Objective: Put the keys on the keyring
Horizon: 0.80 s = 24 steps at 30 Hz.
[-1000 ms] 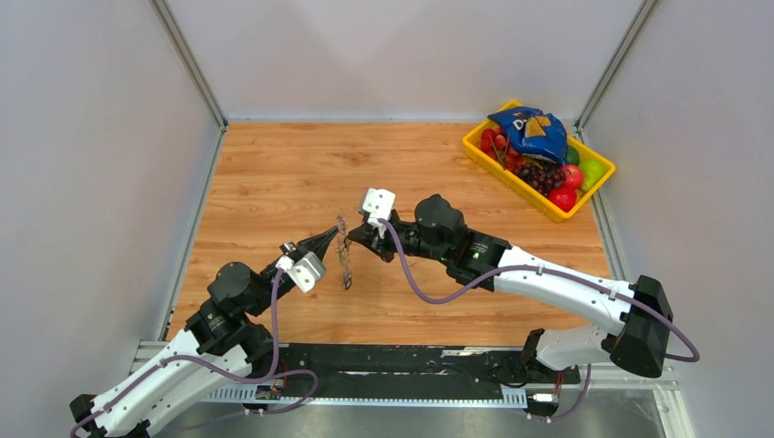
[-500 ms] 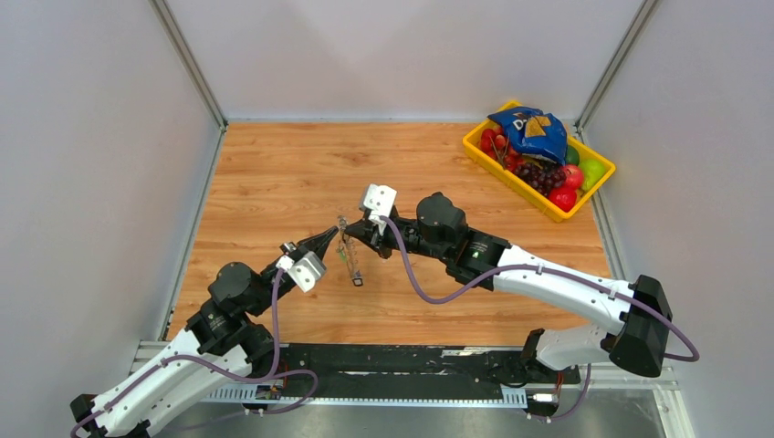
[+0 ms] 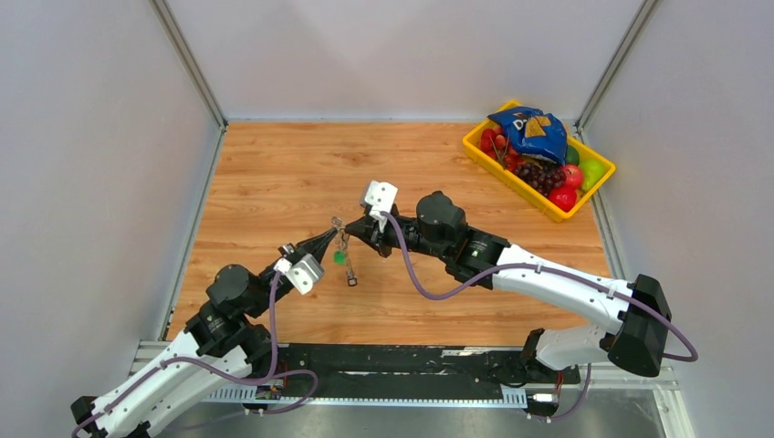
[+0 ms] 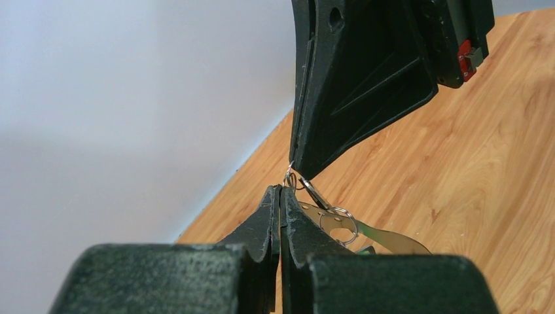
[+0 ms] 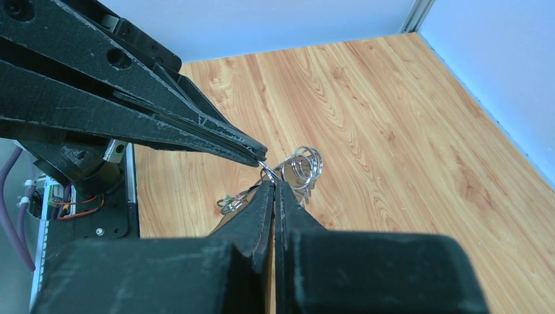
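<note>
Your left fingers point(image 4: 265, 219) and right fingers point(image 5: 258, 209) pinch shut on the keyring point(image 5: 302, 171) above the wooden counter point(image 3: 274, 173), between grey walls point(image 3: 392, 55).

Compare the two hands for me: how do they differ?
The left hand points far-right; the right hand points left. The left hand's arm is folded, the right hand's arm stretched out long. Both are shut, tips meeting on the keyring, with keys dangling beneath.
</note>
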Motion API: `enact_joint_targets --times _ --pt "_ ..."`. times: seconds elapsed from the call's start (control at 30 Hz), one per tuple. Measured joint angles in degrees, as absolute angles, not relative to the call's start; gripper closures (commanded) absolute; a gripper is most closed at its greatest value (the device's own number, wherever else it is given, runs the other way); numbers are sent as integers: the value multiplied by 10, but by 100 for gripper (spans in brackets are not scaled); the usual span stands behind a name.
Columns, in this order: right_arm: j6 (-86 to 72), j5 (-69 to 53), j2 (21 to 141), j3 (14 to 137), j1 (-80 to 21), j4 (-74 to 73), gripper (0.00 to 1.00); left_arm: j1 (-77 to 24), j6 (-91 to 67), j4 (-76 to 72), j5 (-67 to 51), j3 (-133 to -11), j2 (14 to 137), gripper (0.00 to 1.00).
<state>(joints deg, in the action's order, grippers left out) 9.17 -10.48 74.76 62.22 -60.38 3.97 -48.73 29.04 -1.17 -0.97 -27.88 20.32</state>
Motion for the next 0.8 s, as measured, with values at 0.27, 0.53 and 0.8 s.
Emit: enact_joint_targets --times 0.27,0.53,0.8 --pt "64 -117 749 624 -593 42 100 -487 289 -11 -13 -273 190 100" --pt "46 -123 751 627 -590 42 100 -487 289 -11 -14 -271 184 100" --pt "24 -123 765 632 -586 41 100 -487 288 -11 -13 -269 181 100"
